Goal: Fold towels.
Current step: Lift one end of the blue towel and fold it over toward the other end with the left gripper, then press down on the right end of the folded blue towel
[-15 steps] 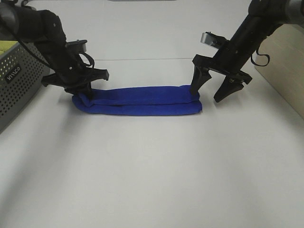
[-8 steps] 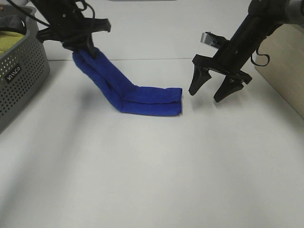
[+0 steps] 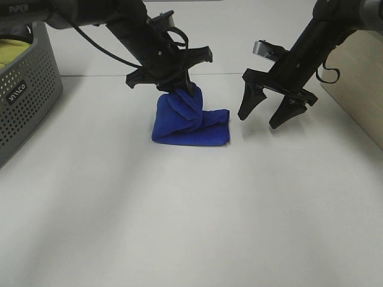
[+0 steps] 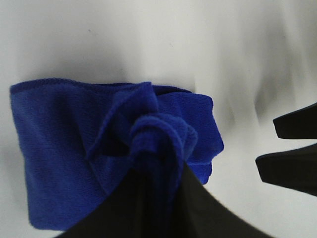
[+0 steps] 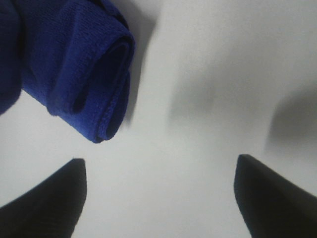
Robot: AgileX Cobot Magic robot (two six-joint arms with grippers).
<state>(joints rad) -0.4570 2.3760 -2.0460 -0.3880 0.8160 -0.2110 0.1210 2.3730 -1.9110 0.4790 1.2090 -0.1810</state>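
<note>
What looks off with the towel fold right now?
The blue towel is bunched: the end pinched in the left gripper is crumpled and twisted above the flat half, with edges not lined up. The right gripper hangs open beside the towel's other end, touching nothing.

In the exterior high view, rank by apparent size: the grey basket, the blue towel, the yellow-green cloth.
1. grey basket, largest though cropped by the frame.
2. blue towel, bunched.
3. yellow-green cloth; only a sliver shows in the basket, true size unsure.
</note>
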